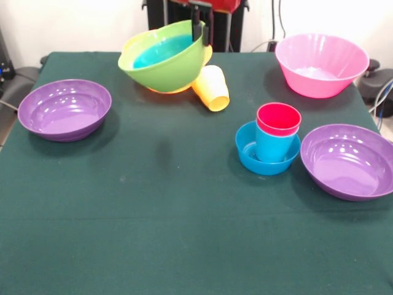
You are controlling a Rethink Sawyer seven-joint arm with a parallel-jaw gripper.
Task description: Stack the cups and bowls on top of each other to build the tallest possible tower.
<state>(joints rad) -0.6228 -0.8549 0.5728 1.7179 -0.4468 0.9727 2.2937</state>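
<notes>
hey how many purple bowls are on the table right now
2. One purple bowl sits at the picture's left edge, alone. The other purple bowl sits at the right, beside the blue bowl holding the stacked cups. None seems hidden.

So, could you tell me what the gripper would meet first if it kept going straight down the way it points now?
The gripper already sits at the far rim of the lime green bowl. Straight down it would likely meet that rim first, though depth is unclear here.

Dark green surface point(153, 233). Two purple bowls point(64, 109) point(350, 161), a pink bowl point(321, 64), a lime green bowl point(175, 67) with blue inside, a yellow cup point(212, 88), red cup point(279, 118) in blue cup point(273, 147).
</notes>
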